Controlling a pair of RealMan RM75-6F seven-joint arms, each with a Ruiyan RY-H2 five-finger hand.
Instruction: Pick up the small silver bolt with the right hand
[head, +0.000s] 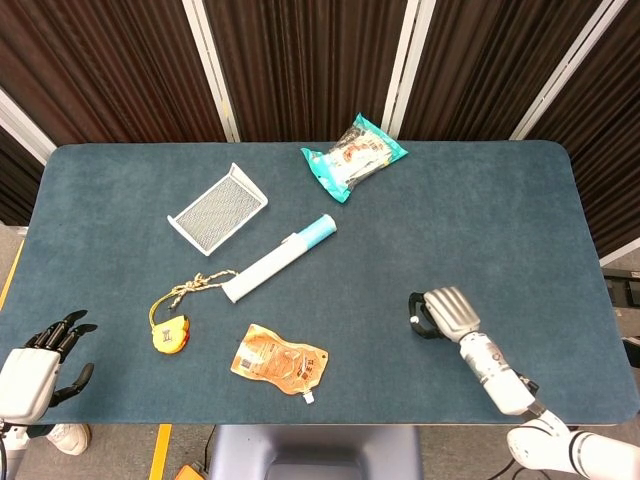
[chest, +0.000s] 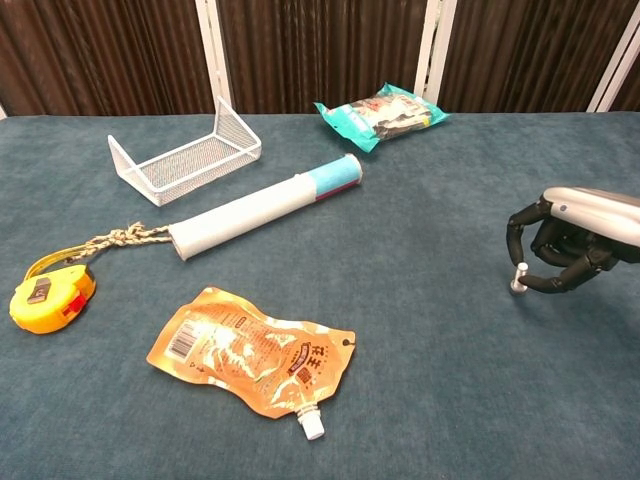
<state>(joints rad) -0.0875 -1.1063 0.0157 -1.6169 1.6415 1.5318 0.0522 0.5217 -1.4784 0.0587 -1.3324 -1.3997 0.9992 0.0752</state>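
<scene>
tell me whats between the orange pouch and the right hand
Nothing: in the chest view only bare blue table lies between the orange pouch and the right hand, whose fingers pinch the small silver bolt.
</scene>
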